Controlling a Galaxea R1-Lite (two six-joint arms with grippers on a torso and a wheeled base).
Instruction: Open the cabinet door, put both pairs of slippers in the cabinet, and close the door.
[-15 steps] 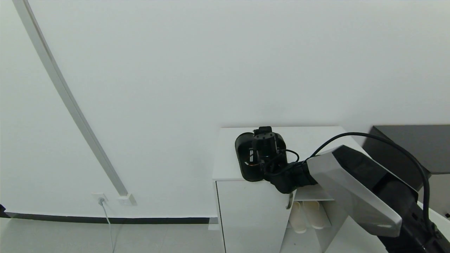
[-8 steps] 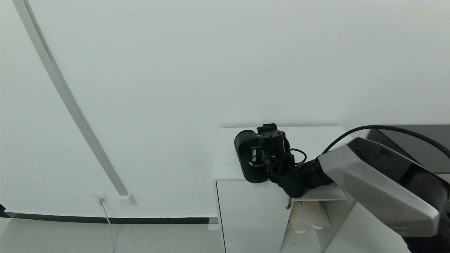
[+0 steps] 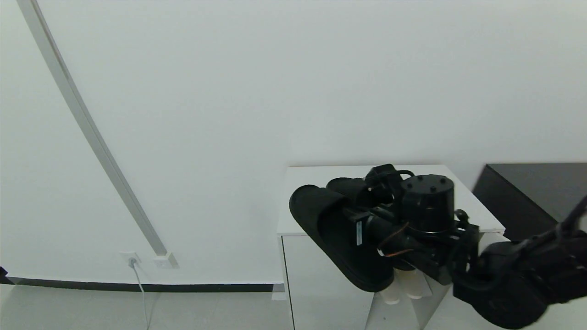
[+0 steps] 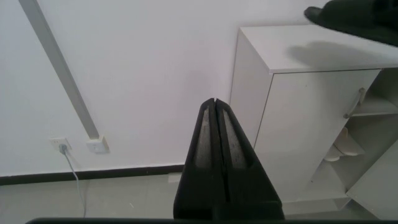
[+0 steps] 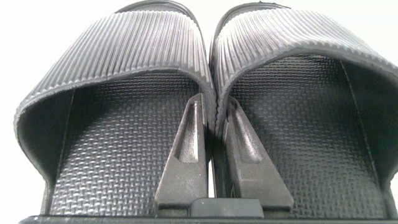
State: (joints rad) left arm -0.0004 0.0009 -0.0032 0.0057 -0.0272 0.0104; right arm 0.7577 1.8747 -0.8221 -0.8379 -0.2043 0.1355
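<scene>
My right gripper (image 3: pixel 367 221) holds a pair of black slippers (image 3: pixel 341 233) in the air, in front of the white cabinet's top (image 3: pixel 300 201). In the right wrist view its fingers (image 5: pixel 186 155) are shut on the touching inner edges of the two black slippers (image 5: pixel 124 130). The cabinet's left door (image 3: pixel 330 279) is closed and its right side stands open. A pair of white slippers (image 3: pixel 403 289) lies inside on the lower shelf, partly hidden by the arm. My left gripper (image 4: pixel 214 134) is shut and empty, low and to the left of the cabinet (image 4: pixel 298 124).
A dark low piece of furniture (image 3: pixel 541 192) stands right of the cabinet. A wall socket with a cable (image 3: pixel 130 261) and a slanted grey strip (image 3: pixel 87 128) are on the wall to the left. Bare floor (image 3: pixel 137 311) lies left of the cabinet.
The right arm has lifted the black slippers off the cabinet top and drawn them toward the camera, tilted. The right wrist has swung nearer and higher.
</scene>
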